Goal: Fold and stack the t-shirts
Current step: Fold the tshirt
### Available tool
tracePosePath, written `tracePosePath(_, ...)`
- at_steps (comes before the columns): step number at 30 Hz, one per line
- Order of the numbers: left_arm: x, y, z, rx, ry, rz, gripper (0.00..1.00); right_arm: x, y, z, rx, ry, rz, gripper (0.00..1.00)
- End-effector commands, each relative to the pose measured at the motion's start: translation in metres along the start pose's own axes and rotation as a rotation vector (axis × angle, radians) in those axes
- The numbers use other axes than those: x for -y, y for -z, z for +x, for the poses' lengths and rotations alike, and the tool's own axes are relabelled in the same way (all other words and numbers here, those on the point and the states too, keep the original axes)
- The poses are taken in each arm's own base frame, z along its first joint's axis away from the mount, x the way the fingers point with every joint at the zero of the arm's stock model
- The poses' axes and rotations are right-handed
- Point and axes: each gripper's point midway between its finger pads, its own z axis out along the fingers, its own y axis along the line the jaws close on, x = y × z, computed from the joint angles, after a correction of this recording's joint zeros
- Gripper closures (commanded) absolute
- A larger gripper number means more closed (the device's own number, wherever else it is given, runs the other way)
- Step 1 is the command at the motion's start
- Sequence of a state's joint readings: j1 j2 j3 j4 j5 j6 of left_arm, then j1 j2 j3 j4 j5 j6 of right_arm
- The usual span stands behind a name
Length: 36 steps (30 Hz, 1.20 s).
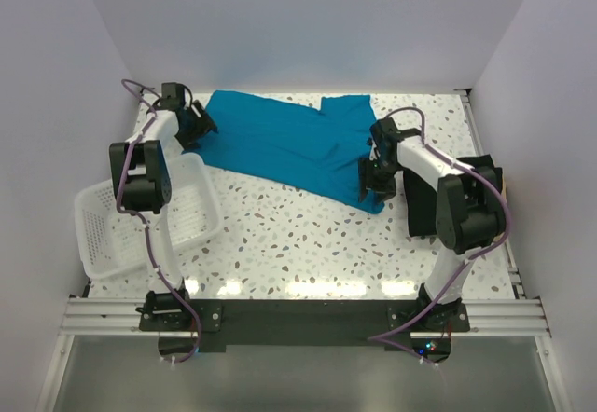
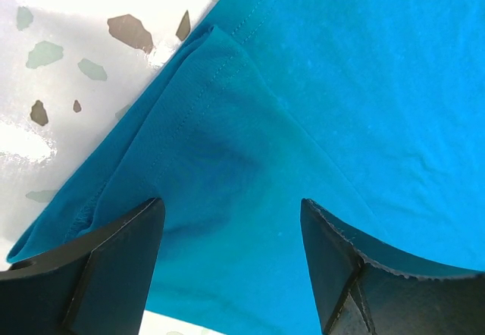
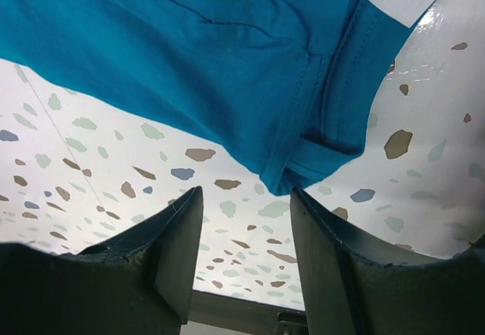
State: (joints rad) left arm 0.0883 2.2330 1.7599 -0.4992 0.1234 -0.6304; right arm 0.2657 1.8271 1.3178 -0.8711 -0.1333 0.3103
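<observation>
A teal-blue t-shirt (image 1: 289, 142) lies spread across the back of the table, partly rumpled. My left gripper (image 1: 201, 128) is at its left end. In the left wrist view its fingers (image 2: 121, 267) stand wide apart over a folded hem of the shirt (image 2: 227, 145), the gripper (image 2: 231, 206) open with cloth below the gap. My right gripper (image 1: 371, 184) is at the shirt's near right corner. In the right wrist view it (image 3: 246, 191) is open, and the shirt's corner (image 3: 292, 168) hangs just beyond the fingertips, with nothing between them.
A white mesh basket (image 1: 93, 235) stands at the near left, beside the left arm. A black shape (image 1: 485, 165) sits by the right arm at the table's right edge; I cannot tell whether it is cloth. The speckled tabletop (image 1: 308, 244) lies in front of the shirt.
</observation>
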Motion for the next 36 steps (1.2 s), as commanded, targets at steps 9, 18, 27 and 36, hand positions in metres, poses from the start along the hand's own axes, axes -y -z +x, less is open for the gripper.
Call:
tracePosePath(9, 0.007, 0.003, -0.011, 0.023, -0.046, 0.022, 0.22, 0.004, -0.024, 0.006, -0.028, -0.005, 0.008, 0.58)
tracePosePath(18, 0.000, -0.001, -0.012, 0.023, -0.071, 0.009, 0.22, 0.019, -0.023, 0.011, -0.033, -0.007, 0.087, 0.86)
tracePosePath(27, -0.007, -0.005, -0.015, 0.037, -0.137, -0.008, 0.21, 0.035, -0.010, 0.017, -0.054, -0.021, 0.134, 0.84)
tracePosePath(36, -0.013, -0.009, -0.016, 0.047, -0.207, -0.026, 0.21, 0.043, -0.004, 0.015, -0.058, -0.055, 0.119, 0.82)
